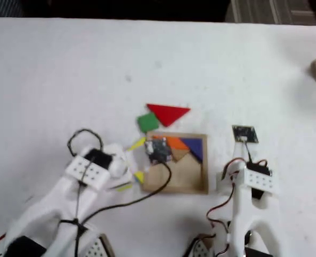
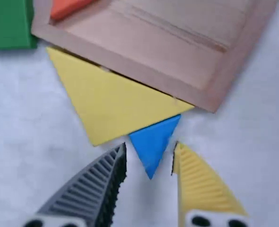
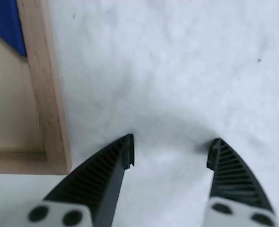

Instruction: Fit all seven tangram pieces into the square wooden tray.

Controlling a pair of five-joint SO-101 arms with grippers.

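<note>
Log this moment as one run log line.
left pincer open around small blue triangle | right pincer open beside tray | in tray: orange piece, dark blue piece | outside: red triangle, green square, yellow triangle

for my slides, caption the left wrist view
Left gripper open around a small blue triangle, beside a yellow triangle lying against the wooden tray.
</note>
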